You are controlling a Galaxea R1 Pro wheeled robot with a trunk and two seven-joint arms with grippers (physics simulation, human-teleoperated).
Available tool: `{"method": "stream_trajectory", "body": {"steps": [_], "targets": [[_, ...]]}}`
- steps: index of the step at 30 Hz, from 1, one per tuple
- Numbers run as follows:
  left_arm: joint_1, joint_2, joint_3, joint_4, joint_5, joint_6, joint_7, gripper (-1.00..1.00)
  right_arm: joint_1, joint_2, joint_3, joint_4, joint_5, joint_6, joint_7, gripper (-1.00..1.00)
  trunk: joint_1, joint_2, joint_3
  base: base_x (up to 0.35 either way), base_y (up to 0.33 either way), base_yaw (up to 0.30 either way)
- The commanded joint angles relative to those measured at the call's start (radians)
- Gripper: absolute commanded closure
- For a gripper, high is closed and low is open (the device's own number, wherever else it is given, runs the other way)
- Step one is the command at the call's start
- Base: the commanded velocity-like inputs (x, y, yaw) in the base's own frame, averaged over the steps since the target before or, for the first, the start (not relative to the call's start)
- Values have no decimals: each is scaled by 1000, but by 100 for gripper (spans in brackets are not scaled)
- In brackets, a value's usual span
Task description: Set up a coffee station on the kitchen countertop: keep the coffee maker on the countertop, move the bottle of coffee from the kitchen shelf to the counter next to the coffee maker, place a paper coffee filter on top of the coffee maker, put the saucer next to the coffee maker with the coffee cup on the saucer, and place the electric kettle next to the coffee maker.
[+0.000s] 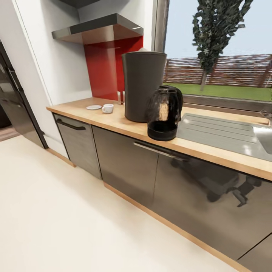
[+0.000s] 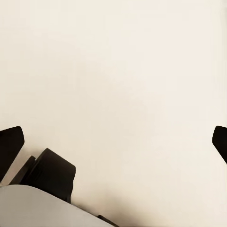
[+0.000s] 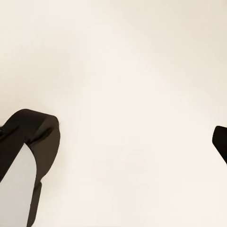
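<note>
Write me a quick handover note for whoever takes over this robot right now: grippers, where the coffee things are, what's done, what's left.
Left gripper: open, empty, aimed at the pale floor.
Right gripper: open as far as shows, empty, also over floor.
On the wooden countertop: tall dark grey cylindrical coffee maker; black glass-bodied electric kettle right beside it, toward the sink; small white coffee cup standing next to the white saucer, not on it, off toward the red splashback.
Done: coffee maker in place, kettle apparently placed.
Left: cup onto saucer and closer to the maker, fetch coffee bottle from shelf, paper filter on top.
</note>
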Motion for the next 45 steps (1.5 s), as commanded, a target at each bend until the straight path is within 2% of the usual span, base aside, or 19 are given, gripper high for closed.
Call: {"method": "stream_trajectory", "body": {"steps": [1, 2, 3, 4, 5, 6, 7, 8, 9, 10, 12, 14, 16, 24, 38, 45], "targets": [[0, 0, -7, 0, 11, -2, -4, -100, -1, 2, -8, 1, 10, -4, -13, -100, 0, 0, -1, 176, 184, -78], [0, 0, -7, 0, 11, -2, -4, -100, -1, 4, -8, 1, 10, -4, -29, -100, 0, 0, -1, 185, 193, -62], [0, 0, -7, 1, 11, -2, -4, -100, -1, 17, -9, 2, 7, -4, -94, -100, 0, 0, -1, 200, 202, -32], [0, 0, -7, 1, 11, -2, -4, -100, -1, 24, -9, 2, 6, -3, -114, -100, 0, 0, -1, 202, 201, -25], [0, 0, -7, 1, 11, -2, -3, -100, -1, 49, -10, 4, 6, -3, -148, -100, 0, 0, -1, 202, 198, -16], [0, 0, -7, 1, 11, -2, -3, -100, -1, 89, -10, 8, 5, -3, -170, -100, 0, 0, -1, 198, 194, -10], [0, 0, -7, 1, 11, -2, -3, -100, -1, 110, -10, 11, 6, -2, -178, -100, 0, 0, -1, 188, 187, -8], [0, 0, -7, 1, 11, -2, -2, -100, -1, 151, -11, 21, 5, -2, -189, -100, 0, 0, -1, 140, 142, -5], [0, 0, -7, 1, 11, -2, -2, -100, -1, 171, -11, 27, 5, -2, -193, -100, 0, 0, -1, 112, 114, -4], [0, 0, -7, 1, 11, -2, -2, -100, -1, 211, -11, 37, 5, -3, -199, -100, 0, 0, -1, 72, 73, -3], [0, 0, -7, 1, 11, -2, -1, -100, -1, 257, -11, 47, 4, -2, -204, -100, 0, 0, -1, 47, 48, -2], [0, 0, -7, 1, 11, -3, -1, -100, -1, 280, -12, 54, 4, -2, -207, -100, 0, 0, -1, 24, 24, -1], [0, 0, -7, 1, 11, -2, -1, -100, -1, 290, -13, 59, 4, -3, -209, -100, 0, 0, -1, 11, 12, 0], [0, 0, -8, 1, 11, -2, -1, -100, -1, 296, -12, 66, 5, -3, -211, -100, 0, 0, -1, 15, 15, 0], [0, 0, -8, 1, 11, -2, -3, -100, 0, 295, -12, 70, 5, 0, -211, -100, 0, 0, -1, 215, 206, 0], [0, 0, -9, 1, 11, -2, -1, -100, 5, 292, -13, 92, 5, 3, -210, -100, 0, 0, -1, 53, 51, -1]]}}
